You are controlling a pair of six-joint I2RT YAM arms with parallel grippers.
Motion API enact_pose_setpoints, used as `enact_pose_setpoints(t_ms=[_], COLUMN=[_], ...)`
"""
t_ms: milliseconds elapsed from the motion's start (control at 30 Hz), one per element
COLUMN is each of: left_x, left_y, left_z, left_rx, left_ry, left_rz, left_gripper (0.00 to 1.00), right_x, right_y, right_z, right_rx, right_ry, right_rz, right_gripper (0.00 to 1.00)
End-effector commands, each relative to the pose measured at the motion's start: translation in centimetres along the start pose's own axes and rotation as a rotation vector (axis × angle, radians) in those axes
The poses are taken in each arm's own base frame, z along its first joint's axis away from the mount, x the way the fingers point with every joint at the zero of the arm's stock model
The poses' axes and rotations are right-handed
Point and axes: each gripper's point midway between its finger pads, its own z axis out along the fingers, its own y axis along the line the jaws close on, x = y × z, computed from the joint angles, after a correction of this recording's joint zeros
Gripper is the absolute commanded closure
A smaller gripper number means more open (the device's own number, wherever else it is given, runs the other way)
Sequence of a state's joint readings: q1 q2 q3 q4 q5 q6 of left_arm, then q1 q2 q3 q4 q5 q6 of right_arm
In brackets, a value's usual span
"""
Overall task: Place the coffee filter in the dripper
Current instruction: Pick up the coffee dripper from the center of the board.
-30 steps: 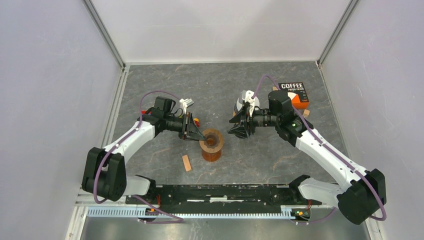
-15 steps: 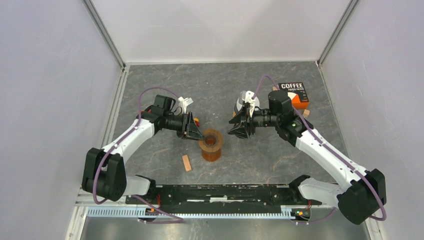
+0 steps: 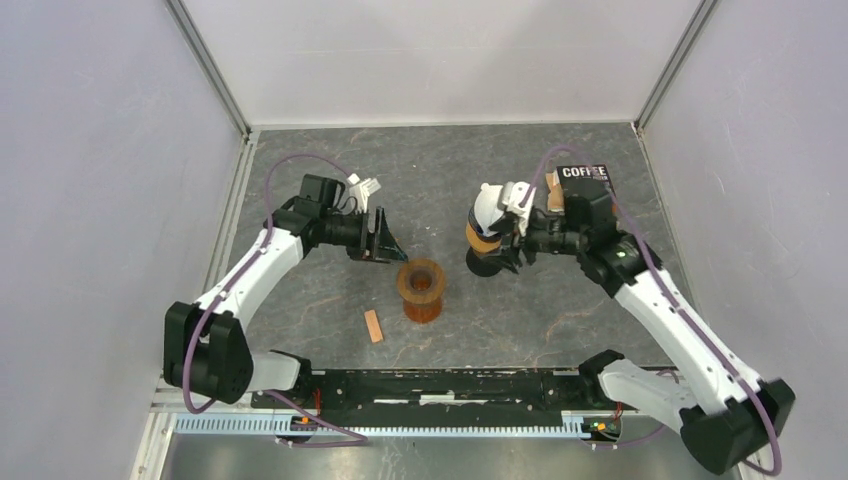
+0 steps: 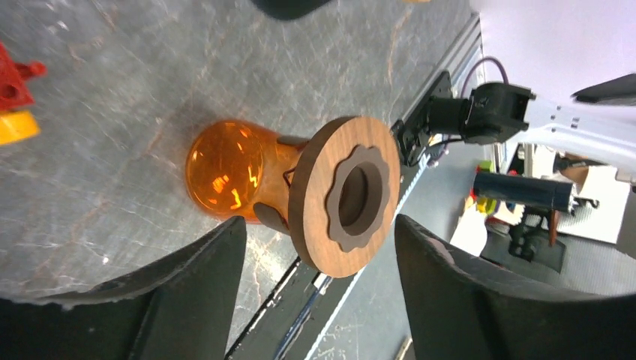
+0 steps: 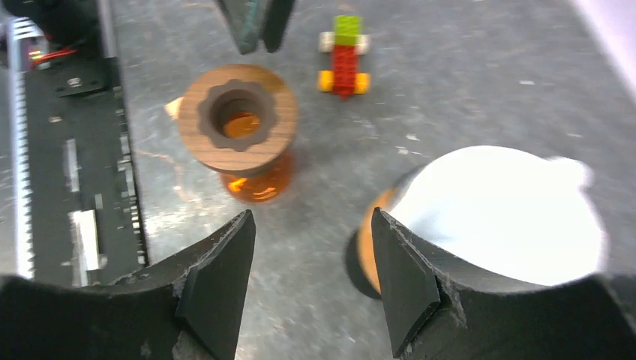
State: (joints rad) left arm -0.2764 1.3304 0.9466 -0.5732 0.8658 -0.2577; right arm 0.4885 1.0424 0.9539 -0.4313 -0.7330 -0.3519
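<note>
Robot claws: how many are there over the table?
2. The left gripper hangs open just left of the orange glass jar with a round wooden collar; the right gripper is open right of it, beside the white paper filter. None looks hidden.

Coffee box (image 3: 585, 173) half hidden behind right arm, white filter (image 5: 495, 210) blurred, red toy (image 4: 13, 82) cut by edge

Robot lab test cell: white panel walls (image 3: 90, 150), aluminium frame posts (image 3: 205, 65), grey stone-pattern tabletop (image 3: 430, 170), mounting rail (image 3: 440, 385).
</note>
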Motion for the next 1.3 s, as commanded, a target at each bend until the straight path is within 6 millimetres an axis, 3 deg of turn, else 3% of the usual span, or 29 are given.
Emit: enact_pose_setpoints(t_ms=[0, 100, 300, 400, 500, 700, 1000, 1100, 1267], left_x=[-4.2, -6.0, -8.9, -9.3, -9.1, -9.3, -9.1, -9.2, -9.4], left_y=[-1.9, -2.6, -4.0, -4.2, -4.1, -4.4, -5.2, -5.5, -5.9], left_z=[-3.0, -4.2, -6.5, -7.1, -7.2, -7.5, -7.4, -7.5, -7.7], left_rx=[-0.060, -0.110, -0.190, -0.214, -0.223, -0.227, -0.184, -0.183, -0.175], left_ry=[-0.133, -0.170, -0.247, -0.270, -0.269, -0.284, -0.290, -0.296, -0.302], left_rz=[0.230, 0.282, 0.381, 0.418, 0.432, 0.464, 0.486, 0.496, 0.500], left_gripper=[0.18, 0.13, 0.08, 0.07, 0.07, 0.07, 0.07, 0.07, 0.07], right_x=[-2.8, -0.7, 6.0, 10.1, 13.4, 17.8, 21.7, 22.8, 22.7], right_y=[-3.7, -6.7, -11.7, -14.6, -16.7, -19.2, -21.0, -21.1, -21.6], right_z=[-5.9, -8.9, -14.3, -16.9, -18.3, -18.4, -17.5, -16.8, -16.1], right_rx=[0.275, 0.432, 0.641, 0.720, 0.754, 0.766, 0.740, 0.714, 0.678], right_ry=[0.021, 0.114, 0.234, 0.319, 0.400, 0.504, 0.560, 0.567, 0.540], right_rz=[-0.102, 0.010, 0.207, 0.295, 0.351, 0.430, 0.519, 0.551, 0.590], right_gripper=[0.35, 0.35, 0.36, 0.36, 0.37, 0.36, 0.39, 0.46, 0.76])
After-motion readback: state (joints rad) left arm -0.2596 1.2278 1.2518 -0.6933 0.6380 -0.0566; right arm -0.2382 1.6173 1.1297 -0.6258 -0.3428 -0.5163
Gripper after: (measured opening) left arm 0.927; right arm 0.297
